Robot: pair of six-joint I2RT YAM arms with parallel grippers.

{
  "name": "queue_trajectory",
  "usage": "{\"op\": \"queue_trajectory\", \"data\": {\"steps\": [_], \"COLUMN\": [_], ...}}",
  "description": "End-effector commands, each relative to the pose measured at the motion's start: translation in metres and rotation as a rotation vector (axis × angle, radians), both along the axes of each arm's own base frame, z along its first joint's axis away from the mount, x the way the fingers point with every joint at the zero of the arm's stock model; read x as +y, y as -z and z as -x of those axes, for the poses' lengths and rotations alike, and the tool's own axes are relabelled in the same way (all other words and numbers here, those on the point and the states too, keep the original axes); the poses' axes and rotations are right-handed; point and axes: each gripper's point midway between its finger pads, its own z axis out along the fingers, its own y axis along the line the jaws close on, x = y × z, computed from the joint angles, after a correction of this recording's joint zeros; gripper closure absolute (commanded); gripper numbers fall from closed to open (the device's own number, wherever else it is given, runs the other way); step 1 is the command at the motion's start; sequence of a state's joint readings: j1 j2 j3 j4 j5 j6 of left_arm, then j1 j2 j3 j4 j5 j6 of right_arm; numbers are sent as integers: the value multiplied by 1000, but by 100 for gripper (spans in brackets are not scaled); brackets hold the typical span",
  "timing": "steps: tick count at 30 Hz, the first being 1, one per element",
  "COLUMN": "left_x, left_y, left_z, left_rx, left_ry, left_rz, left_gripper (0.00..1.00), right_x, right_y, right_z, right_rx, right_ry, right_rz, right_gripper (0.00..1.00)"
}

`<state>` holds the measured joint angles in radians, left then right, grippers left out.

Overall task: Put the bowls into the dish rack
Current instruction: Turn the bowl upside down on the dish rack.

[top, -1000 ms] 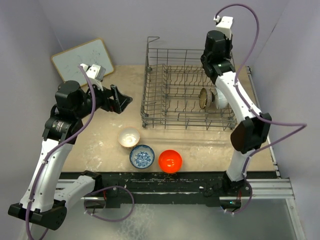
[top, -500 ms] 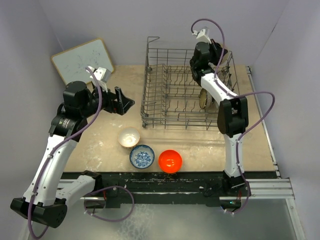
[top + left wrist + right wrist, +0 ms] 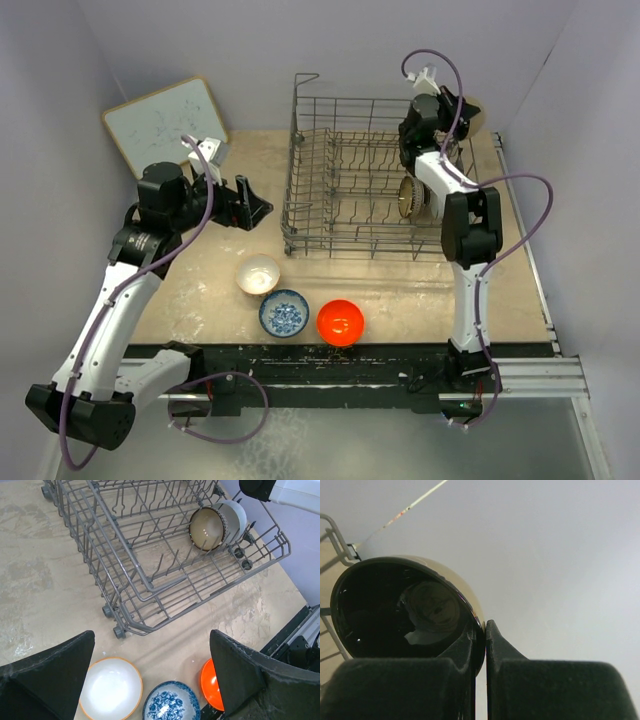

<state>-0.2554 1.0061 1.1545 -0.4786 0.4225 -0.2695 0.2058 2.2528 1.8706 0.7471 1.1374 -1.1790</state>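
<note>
My right gripper (image 3: 482,625) is shut on the rim of the glossy black bowl (image 3: 405,612), which it holds up over the far right corner of the dish rack (image 3: 330,190); from above the black bowl (image 3: 470,120) shows a tan outside. In the rack a brown-rimmed bowl (image 3: 207,528) and a white bowl (image 3: 237,514) stand on edge. On the table lie a cream bowl (image 3: 110,688), a blue-and-white bowl (image 3: 171,702) and an orange-red bowl (image 3: 210,682). My left gripper (image 3: 255,207) hangs open left of the rack, above these three, with nothing in it.
A white board (image 3: 165,120) leans at the back left corner. Purple-grey walls close in the table on three sides. A black rail (image 3: 350,360) runs along the near edge just below the three loose bowls.
The right arm has swung over the back of the rack, first left, then to its far right corner, with the black bowl. The left arm has shifted slightly right.
</note>
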Motion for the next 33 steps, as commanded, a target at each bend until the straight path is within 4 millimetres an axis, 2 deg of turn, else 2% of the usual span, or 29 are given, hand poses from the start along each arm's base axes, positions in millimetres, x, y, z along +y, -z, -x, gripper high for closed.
{"op": "queue_trajectory", "data": {"steps": [1, 11, 16, 24, 33], "left_x": [-4, -7, -8, -9, -11], "left_y": [-8, -1, 2, 3, 4], "left_z": [-5, -8, -9, -8, -7], "left_rx": [-47, -36, -36, -40, -42], "left_ry": [20, 27, 29, 31, 39], "left_rz": [17, 14, 7, -5, -10], "left_gripper": [1, 1, 1, 1, 1], "right_x": [-3, 0, 0, -2, -1], "right_y": [-19, 13, 18, 13, 37], "right_z": [2, -11, -12, -10, -14], "right_rx": [-97, -35, -33, -36, 24], "right_ry": [-6, 12, 22, 55, 72], "right_rz": [-5, 12, 17, 48, 67], "right_gripper": [100, 100, 100, 100, 100]}}
